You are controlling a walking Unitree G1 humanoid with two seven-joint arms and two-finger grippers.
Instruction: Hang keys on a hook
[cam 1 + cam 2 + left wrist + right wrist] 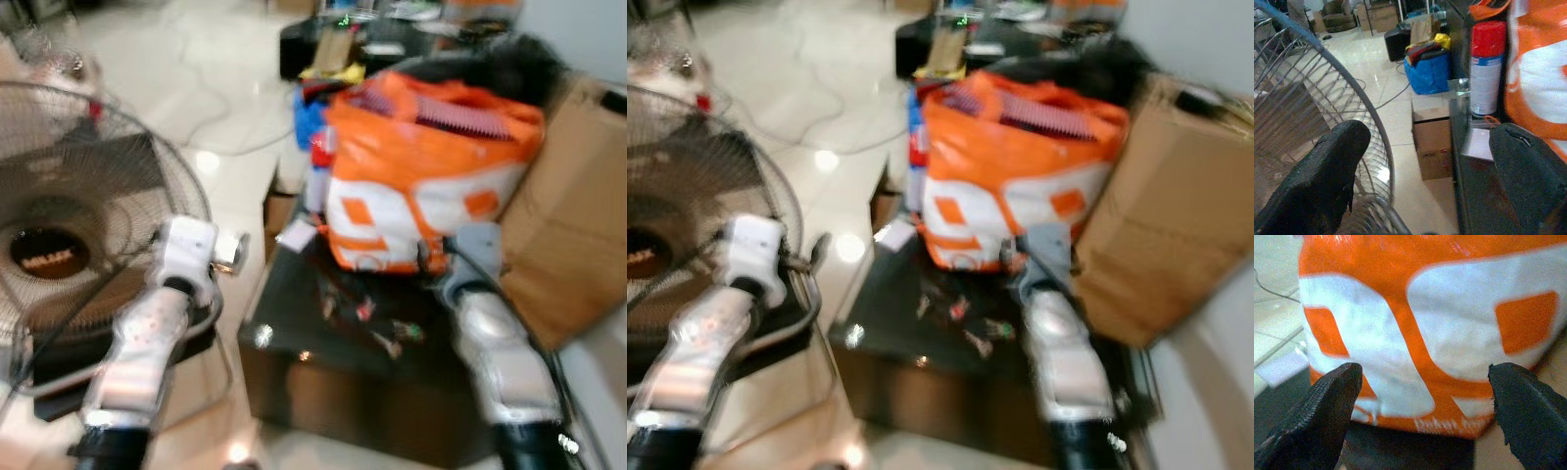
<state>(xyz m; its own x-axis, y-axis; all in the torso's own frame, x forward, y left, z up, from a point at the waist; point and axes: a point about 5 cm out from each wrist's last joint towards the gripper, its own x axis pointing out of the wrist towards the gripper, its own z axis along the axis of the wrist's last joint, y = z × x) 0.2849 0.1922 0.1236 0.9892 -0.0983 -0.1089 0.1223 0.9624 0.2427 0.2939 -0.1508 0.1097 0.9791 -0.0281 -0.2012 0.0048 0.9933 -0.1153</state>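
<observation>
A small bunch of keys with coloured tags [364,311] lies on the dark low table [294,343], blurred, in front of the orange and white bag. My left gripper [1427,142] is open with nothing between its fingers. It hangs beside the fan's wire cage, at the table's left edge. My right gripper [1425,377] is open too, held just above the table and pointing at the bag's lower front. The right arm [490,333] reaches over the table to the right of the keys.
A floor fan [69,225] stands close on the left. The orange and white bag [421,186] fills the table's back, with a cardboard box [578,225] to its right. A red-capped spray can [1486,68], a small carton [1432,142] and a blue bag [1430,73] sit left of the table.
</observation>
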